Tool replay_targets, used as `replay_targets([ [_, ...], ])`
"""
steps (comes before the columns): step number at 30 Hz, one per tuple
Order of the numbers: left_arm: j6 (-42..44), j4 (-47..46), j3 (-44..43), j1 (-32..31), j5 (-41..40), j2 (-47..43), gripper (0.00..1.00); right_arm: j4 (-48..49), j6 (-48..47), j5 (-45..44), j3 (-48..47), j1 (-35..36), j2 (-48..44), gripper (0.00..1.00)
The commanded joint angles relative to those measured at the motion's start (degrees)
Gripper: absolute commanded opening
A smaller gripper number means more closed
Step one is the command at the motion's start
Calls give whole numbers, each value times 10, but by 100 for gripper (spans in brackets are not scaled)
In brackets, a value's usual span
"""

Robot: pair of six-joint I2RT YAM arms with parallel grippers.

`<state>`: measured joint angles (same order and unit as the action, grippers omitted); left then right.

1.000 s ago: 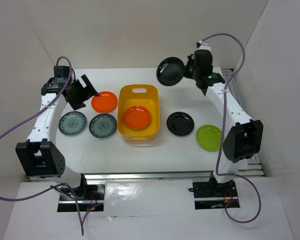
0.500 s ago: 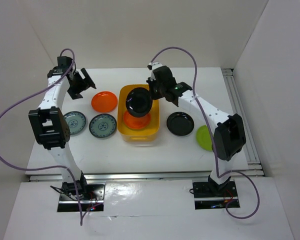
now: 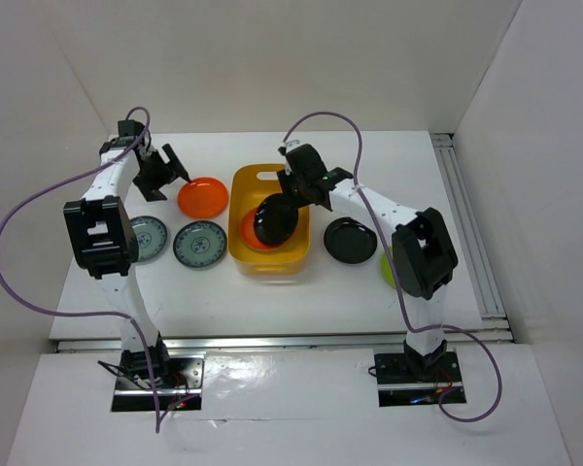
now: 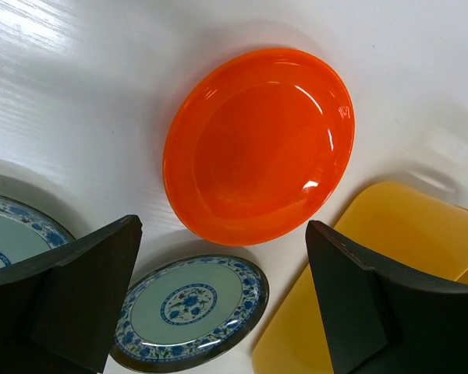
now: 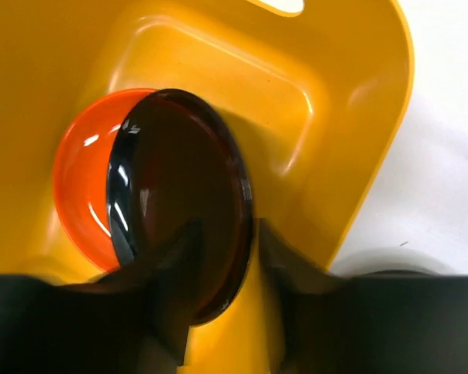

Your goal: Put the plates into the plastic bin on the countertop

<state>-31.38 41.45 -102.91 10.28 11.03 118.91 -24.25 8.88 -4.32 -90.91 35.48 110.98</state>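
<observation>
Yellow bin [image 3: 269, 266] is set mid-countertop [image 3: 272, 301]. Inside, an orange plate [image 3: 246, 233] is laid flat and a glossy black plate [image 3: 275, 220] is tilted over it. Left of the bin, a second orange plate [image 3: 202, 196] and two blue-patterned plates [image 3: 154, 239] [image 3: 200, 244] are laid flat. To the right are a second black plate [image 3: 351, 241] and a half-hidden lime plate [image 3: 386, 270].

A: Any lettering on the plates or the tub?
B: None legible. The orange plate [image 4: 257, 148] has plain glaze. The patterned plate [image 4: 189, 312] carries a blue floral motif but no characters. The black plate [image 5: 187, 210] shows only glare. The yellow bin [image 5: 351, 117] is bare plastic.
</observation>
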Motion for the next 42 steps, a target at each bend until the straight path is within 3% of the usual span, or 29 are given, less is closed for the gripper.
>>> replay_targets([
  [1, 15, -23, -11, 10, 28, 9, 100, 24, -4, 9, -13, 2, -2, 45],
  [3, 15, -29, -4, 10, 28, 9, 100, 24, -4, 14, -21, 7, -2, 66],
  [4, 15, -30, -4, 10, 28, 15, 98, 24, -4, 14, -29, 7, -2, 95],
  [5, 15, -37, 4, 10, 28, 15, 96, 24, -4, 14, -35, 13, -2, 100],
  [20, 15, -121, 90, 2, 29, 25, 85, -30, -10, 39, -118, 42, -68, 100],
  [26, 15, -156, 119, -5, 21, 36, 68, -52, -10, 44, -138, 42, -84, 100],
  [28, 10, -162, 124, -5, 21, 36, 68, -57, -10, 44, -144, 42, -91, 100],
  [30, 10, -162, 124, -5, 15, 42, 55, -57, -10, 44, -144, 42, -105, 100],
  [32, 4, -169, 137, -5, 3, 42, 53, -63, -10, 37, -144, 42, -112, 100],
  [35, -3, -176, 153, -5, -17, 42, 37, -57, -10, 27, -136, 42, -132, 100],
  [37, -8, -176, 153, -5, -33, 42, 35, -57, -4, 21, -131, 36, -139, 100],
  [40, -13, -169, 145, -5, -39, 42, 23, -57, -4, 21, -125, 31, -150, 100],
  [41, -13, -161, 136, -5, -39, 47, 7, -57, -4, 21, -125, 31, -150, 100],
  [42, -13, -161, 131, -5, -39, 47, 0, -57, -4, 21, -125, 31, -155, 100],
])
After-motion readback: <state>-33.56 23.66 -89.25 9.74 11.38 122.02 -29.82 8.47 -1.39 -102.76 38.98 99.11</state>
